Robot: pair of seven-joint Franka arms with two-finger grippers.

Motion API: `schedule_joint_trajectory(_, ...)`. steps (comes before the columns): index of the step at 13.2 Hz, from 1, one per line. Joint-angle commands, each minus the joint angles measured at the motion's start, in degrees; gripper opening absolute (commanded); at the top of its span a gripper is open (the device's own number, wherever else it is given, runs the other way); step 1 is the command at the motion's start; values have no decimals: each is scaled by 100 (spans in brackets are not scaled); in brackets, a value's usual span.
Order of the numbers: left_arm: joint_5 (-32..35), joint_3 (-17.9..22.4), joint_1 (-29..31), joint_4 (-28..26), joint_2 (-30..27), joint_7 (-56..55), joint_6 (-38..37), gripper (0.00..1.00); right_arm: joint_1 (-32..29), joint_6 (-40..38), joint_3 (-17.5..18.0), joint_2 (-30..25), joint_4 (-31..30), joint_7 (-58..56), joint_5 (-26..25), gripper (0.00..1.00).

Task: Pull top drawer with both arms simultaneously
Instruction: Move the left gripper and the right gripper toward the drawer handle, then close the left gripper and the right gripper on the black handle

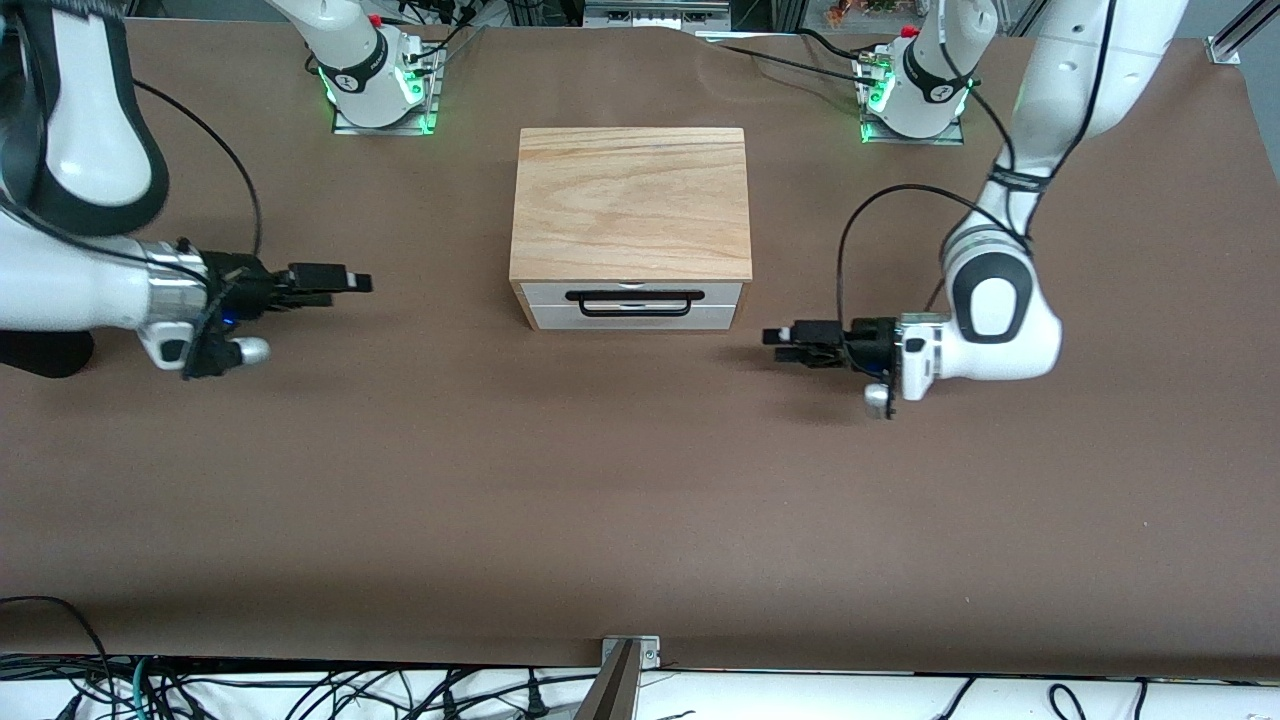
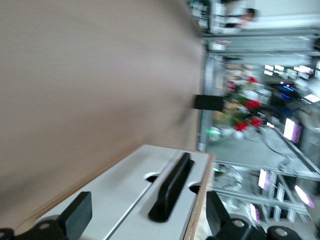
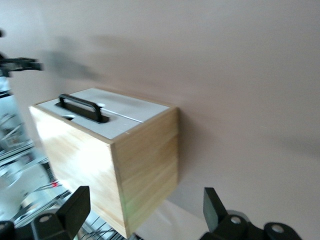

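Observation:
The top drawer (image 1: 545,293) is shut in the front of a wooden box (image 1: 630,200), its white panel carrying a long black bar handle (image 1: 635,296). My left gripper (image 1: 775,340) is open and empty above the table, beside the box's front toward the left arm's end, and points at the box. Its wrist view shows the drawer panel (image 2: 141,231) and the handle (image 2: 170,187) between its open fingers (image 2: 75,215). My right gripper (image 1: 360,283) is open and empty above the table toward the right arm's end, also pointing at the box (image 3: 145,155). Its wrist view shows the handle (image 3: 82,107).
A second white panel (image 1: 545,318) lies under the top drawer. The brown table (image 1: 640,500) spreads round the box. The arm bases (image 1: 375,85) (image 1: 915,95) stand at its edge farthest from the front camera. Cables (image 1: 300,690) lie off its nearest edge.

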Motion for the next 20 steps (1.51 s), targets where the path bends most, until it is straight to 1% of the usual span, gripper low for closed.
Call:
schedule_joint_trajectory(1, -574, 21, -66, -147, 243, 1165, -261, 100, 24, -23, 35, 477, -102, -765, 1007, 100)
schedule_joint_trajectory(3, -942, 21, -223, -192, 340, 1324, -462, 100, 33, 3, 157, 785, -321, -1371, 1825, 100)
schedule_joint_trajectory(4, -1153, 21, -293, -227, 375, 1490, -524, 99, 33, 143, 297, 899, -531, -1731, 2299, 100)
schedule_joint_trajectory(5, -1303, 12, -346, -305, 358, 1588, -551, 96, 33, 388, 464, 935, -820, -2091, 2765, 100)
schedule_joint_trajectory(6, -1400, -49, -382, -350, 349, 1676, -604, 92, 33, 703, 674, 988, -1050, -2495, 3213, 99)
schedule_joint_trajectory(7, -1523, -110, -399, -481, 340, 1824, -604, 87, 42, 1020, 946, 1102, -1165, -2873, 3548, 99)
schedule_joint_trajectory(8, -1698, -128, -461, -586, 349, 2078, -604, 77, 51, 1301, 1149, 1225, -1183, -3190, 3787, 98)
schedule_joint_trajectory(9, -1813, -137, -496, -648, 366, 2307, -604, 72, 59, 1461, 1282, 1313, -1184, -3315, 3980, 95)
schedule_joint_trajectory(11, -1840, -137, -531, -701, 367, 2353, -595, 61, 147, 1524, 1344, 1497, -1184, -3508, 4463, 92)
schedule_joint_trajectory(13, -1858, -155, -549, -745, 367, 2353, -587, 55, 287, 1515, 1423, 1778, -1184, -4078, 5017, 88)
schedule_joint_trajectory(14, -1919, -155, -575, -763, 375, 2353, -587, 55, 366, 1515, 1432, 1901, -1184, -4299, 5150, 87)
schedule_joint_trajectory(15, -2024, -225, -593, -798, 375, 2353, -587, 50, 411, 1515, 1458, 1946, -1192, -4388, 5186, 84)
schedule_joint_trajectory(16, -2225, -330, -593, -807, 410, 2327, -560, 44, 455, 1515, 1459, 1955, -1236, -4389, 5195, 76)
schedule_joint_trajectory(17, -2436, -426, -645, -816, 454, 2327, -543, 44, 472, 1489, 1459, 1955, -1245, -4389, 5195, 68)
schedule_joint_trajectory(18, -2543, -436, -698, -807, 463, 2327, -456, 44, 481, 1480, 1467, 1955, -1280, -4398, 5195, 64)
schedule_joint_trajectory(19, -2544, -436, -716, -807, 463, 2327, -376, 44, 481, 1480, 1537, 1955, -1298, -4398, 5195, 63)
schedule_joint_trajectory(20, -2544, -436, -707, -816, 463, 2344, -367, 44, 490, 1515, 1573, 1955, -1307, -4398, 5195, 46)
